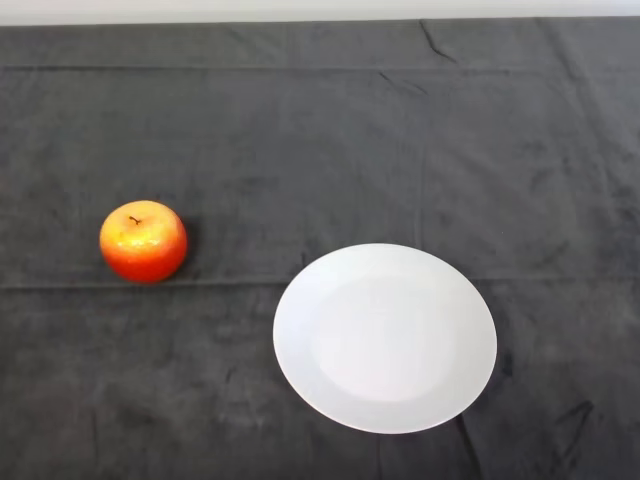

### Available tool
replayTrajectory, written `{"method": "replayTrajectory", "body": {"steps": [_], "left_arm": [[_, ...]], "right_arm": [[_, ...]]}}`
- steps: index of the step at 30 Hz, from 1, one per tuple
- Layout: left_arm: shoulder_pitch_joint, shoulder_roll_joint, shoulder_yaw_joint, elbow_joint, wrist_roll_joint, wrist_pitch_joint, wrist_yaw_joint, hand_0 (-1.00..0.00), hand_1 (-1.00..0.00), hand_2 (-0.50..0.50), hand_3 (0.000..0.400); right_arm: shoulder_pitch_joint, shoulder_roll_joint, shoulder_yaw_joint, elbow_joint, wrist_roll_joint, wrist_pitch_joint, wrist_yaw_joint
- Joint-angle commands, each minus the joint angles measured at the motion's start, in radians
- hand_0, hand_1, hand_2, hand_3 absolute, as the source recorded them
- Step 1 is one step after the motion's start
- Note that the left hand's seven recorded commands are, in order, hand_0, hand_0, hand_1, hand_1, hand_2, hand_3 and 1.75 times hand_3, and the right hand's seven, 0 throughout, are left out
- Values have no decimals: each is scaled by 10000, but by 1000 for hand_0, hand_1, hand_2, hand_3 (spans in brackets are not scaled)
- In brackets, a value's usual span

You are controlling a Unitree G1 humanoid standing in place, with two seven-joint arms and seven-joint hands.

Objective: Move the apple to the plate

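Note:
A red and yellow apple (143, 241) stands upright on the dark cloth at the left, its stem pointing up. A round white plate (385, 337) lies to its lower right, near the middle of the view, with nothing on it. A strip of bare cloth separates the apple from the plate's left rim.
The dark cloth (400, 140) covers the whole table, with a few creases. Its far edge runs along the top of the view against a pale wall (300, 8).

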Motion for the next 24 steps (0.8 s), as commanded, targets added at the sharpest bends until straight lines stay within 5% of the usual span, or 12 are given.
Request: {"method": "replayTrajectory", "body": {"steps": [1,13,24], "left_arm": [[-242,-205,-37,344,258,-228,101,0,0,0,0],[-503,-914,-1293,349,1929,-723,1052,0,0,0,0],[-970,-1818,-2817,260,3717,-493,1909,0,0,0,0]], "right_arm": [[-160,-235,-151,47,148,-31,65],[-156,-230,-152,38,147,-32,62],[-150,-222,-152,22,147,-34,56]]}}
